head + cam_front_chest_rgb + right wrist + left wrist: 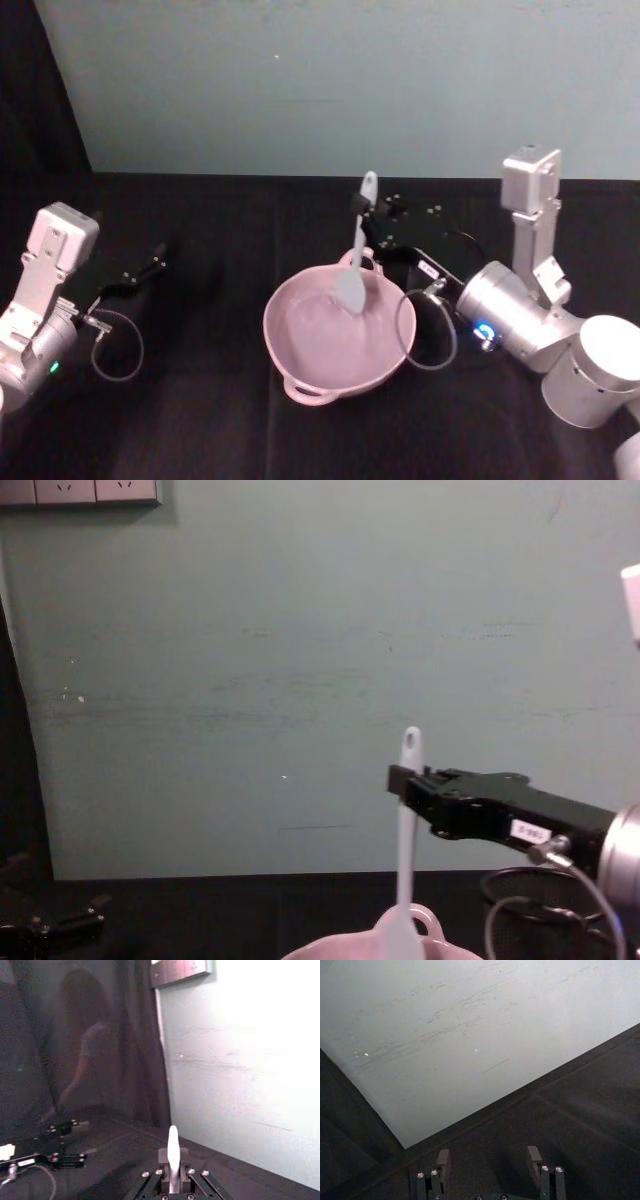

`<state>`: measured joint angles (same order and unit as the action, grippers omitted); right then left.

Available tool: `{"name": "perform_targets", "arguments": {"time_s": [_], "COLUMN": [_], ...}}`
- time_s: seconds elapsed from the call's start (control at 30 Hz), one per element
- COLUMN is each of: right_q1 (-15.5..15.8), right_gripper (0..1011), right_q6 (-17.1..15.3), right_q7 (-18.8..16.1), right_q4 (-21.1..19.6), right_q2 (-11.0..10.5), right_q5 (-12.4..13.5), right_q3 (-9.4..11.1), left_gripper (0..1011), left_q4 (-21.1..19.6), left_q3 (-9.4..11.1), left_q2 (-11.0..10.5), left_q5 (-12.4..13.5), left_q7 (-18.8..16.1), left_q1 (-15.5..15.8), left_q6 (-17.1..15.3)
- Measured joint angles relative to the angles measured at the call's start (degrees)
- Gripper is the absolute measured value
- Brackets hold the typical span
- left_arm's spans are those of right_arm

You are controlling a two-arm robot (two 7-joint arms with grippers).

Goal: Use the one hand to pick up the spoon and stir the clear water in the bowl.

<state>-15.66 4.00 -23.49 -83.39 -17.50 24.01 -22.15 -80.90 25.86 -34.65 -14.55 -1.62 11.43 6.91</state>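
1. Robotics lab test bench; nothing domestic about it.
2. Table (200,430) is draped in black cloth, and a black curtain (40,80) hangs at the left end of the wall.
3. The pale green wall (250,630) behind is bare and scuffed, with wall sockets (80,490) high up.
4. Exposed hardware: silver-jointed left arm (40,300) and right arm (530,310), a looped cable (425,330), and a black right gripper (400,780) with a label sticker (527,831).

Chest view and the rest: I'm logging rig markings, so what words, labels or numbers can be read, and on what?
White sticker on the right gripper, which is shut on the spoon: dark characters, too blurred to read.
Spoon, bowl and wall sockets: no text seen.
Nothing else legible.
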Motion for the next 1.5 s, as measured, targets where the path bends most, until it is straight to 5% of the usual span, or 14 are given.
{"name": "perform_targets", "arguments": {"time_s": [0.43, 0.8, 1.2, 1.5], "right_q1": [3.13, 5.33, 2.81, 0.11], "right_gripper": [118, 118, 119, 119], "right_q6": [-0.79, -1.62, -0.92, -0.07], "right_q7": [0.13, -2.19, -3.10, -1.81], "right_q4": [-4.31, -7.83, -5.68, -1.10], "right_q2": [-2.53, -2.60, -0.41, 0.94], "right_q5": [0.02, -0.59, -0.30, -0.87], "right_q3": [1.71, -1.85, -4.29, -3.56], "left_gripper": [1005, 1005, 1005, 1005], "left_q4": [0.00, 0.00, 0.00, 0.00], "left_q3": [0.00, 0.00, 0.00, 0.00], "left_q2": [0.00, 0.00, 0.00, 0.00], "left_q5": [0.00, 0.00, 0.00, 0.00], "left_q7": [0.00, 0.00, 0.00, 0.00], "left_q1": [0.00, 0.00, 0.00, 0.00], "left_q6": [0.00, 0.00, 0.00, 0.00]}}
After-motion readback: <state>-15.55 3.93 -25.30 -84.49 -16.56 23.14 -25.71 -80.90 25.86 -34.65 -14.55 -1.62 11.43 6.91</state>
